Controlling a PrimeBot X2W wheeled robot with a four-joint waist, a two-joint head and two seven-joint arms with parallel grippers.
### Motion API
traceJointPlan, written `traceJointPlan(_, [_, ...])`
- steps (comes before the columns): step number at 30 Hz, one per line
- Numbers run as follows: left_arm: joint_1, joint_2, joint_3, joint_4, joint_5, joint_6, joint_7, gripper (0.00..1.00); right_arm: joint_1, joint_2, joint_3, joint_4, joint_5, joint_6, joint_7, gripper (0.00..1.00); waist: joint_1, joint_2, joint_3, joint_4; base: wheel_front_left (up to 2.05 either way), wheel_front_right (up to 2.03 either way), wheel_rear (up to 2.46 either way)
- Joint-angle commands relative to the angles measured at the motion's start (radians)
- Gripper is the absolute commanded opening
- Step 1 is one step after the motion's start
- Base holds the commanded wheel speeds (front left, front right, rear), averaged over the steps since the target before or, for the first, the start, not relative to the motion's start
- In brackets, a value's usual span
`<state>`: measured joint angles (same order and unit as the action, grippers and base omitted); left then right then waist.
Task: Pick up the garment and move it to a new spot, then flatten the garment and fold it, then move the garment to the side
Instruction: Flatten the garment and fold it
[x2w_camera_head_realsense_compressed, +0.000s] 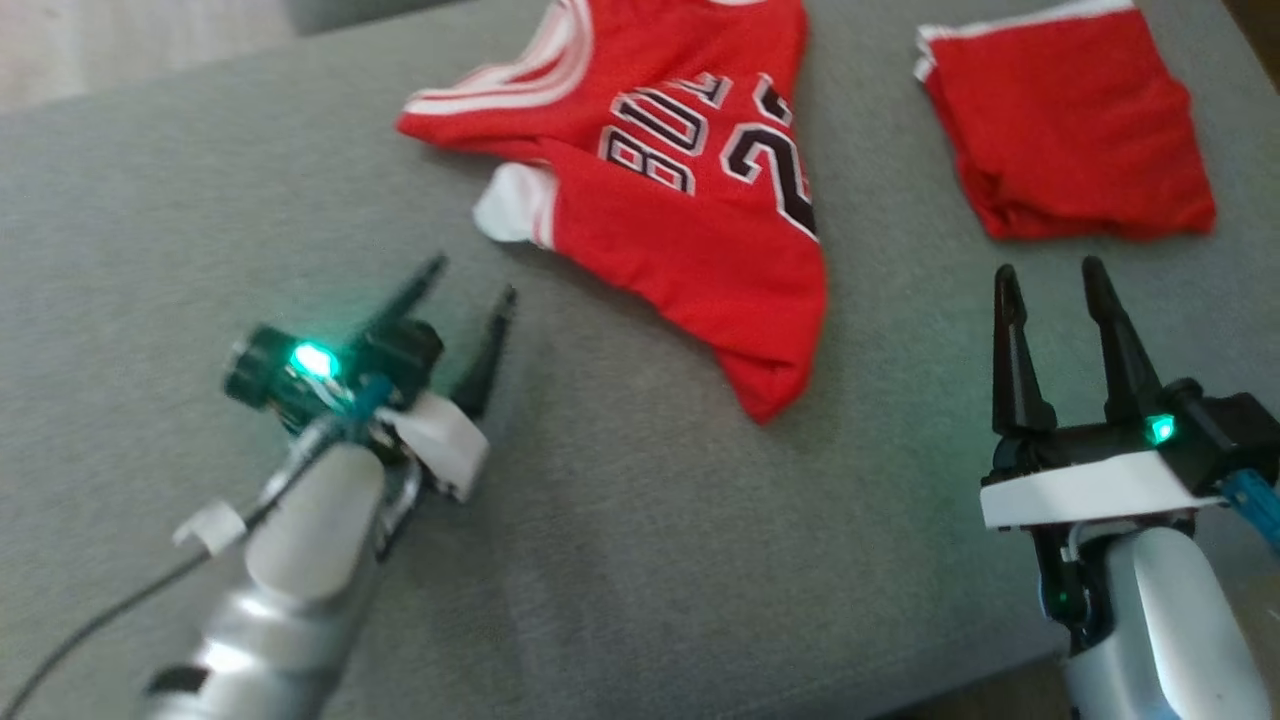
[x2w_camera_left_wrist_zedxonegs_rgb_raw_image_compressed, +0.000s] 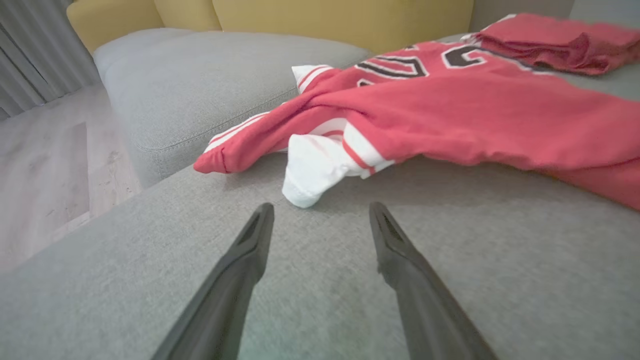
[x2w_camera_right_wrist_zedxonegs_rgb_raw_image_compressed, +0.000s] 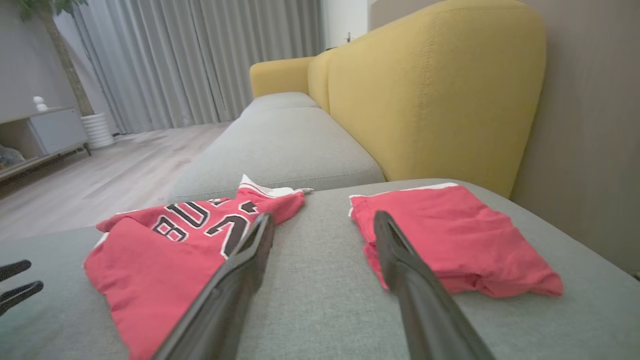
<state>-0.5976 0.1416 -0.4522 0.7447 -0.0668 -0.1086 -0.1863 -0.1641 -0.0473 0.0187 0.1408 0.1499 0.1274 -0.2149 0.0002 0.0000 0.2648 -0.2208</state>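
While the left gripper (x2w_camera_head_realsense_compressed: 472, 277) and right gripper (x2w_camera_head_realsense_compressed: 1047, 266) are hanging open and empty, the jersey (x2w_camera_head_realsense_compressed: 680, 190) is lying rumpled at far centre of the grey cushion (x2w_camera_head_realsense_compressed: 620, 560). A shallow pinch on its near white corner (x2w_camera_head_realsense_compressed: 510, 205) would be risking a slip. Folded red cloth (x2w_camera_head_realsense_compressed: 1070, 130), far right, is limiting room for spreading.

Red jersey (x2w_camera_head_realsense_compressed: 690, 230) with white stripes, black lettering; grey cushion (x2w_camera_head_realsense_compressed: 620, 560)
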Motion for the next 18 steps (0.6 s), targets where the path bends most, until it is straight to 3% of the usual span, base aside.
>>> traceJointPlan(1, [-0.067,0.036,0.023,0.003,0.019,0.020,-0.010,1.00,-0.037,-0.003,0.023,-0.036,0.012,0.003,-0.015,1.00,-0.0002,0.0000,0.053,-0.054,0.00,0.00,0.00])
traceJointPlan(5, [-0.134,0.054,0.016,0.073,0.048,0.053,-0.029,1.00,-0.042,-0.003,0.022,-0.028,0.025,0.003,-0.026,1.00,-0.0002,0.0000,0.080,-0.083,0.00,0.00,0.00])
traceJointPlan(11, [-0.199,0.053,0.003,0.159,0.056,0.060,-0.051,1.00,-0.060,-0.003,-0.006,-0.006,0.012,0.003,-0.038,1.00,-0.0002,0.0000,0.102,-0.103,0.00,0.00,0.00])
traceJointPlan(18, [-0.249,0.045,0.012,0.192,0.047,0.099,-0.072,1.00,-0.077,-0.003,-0.008,0.001,0.024,0.003,-0.044,1.00,-0.0002,0.0000,0.118,-0.106,0.00,0.00,0.00])
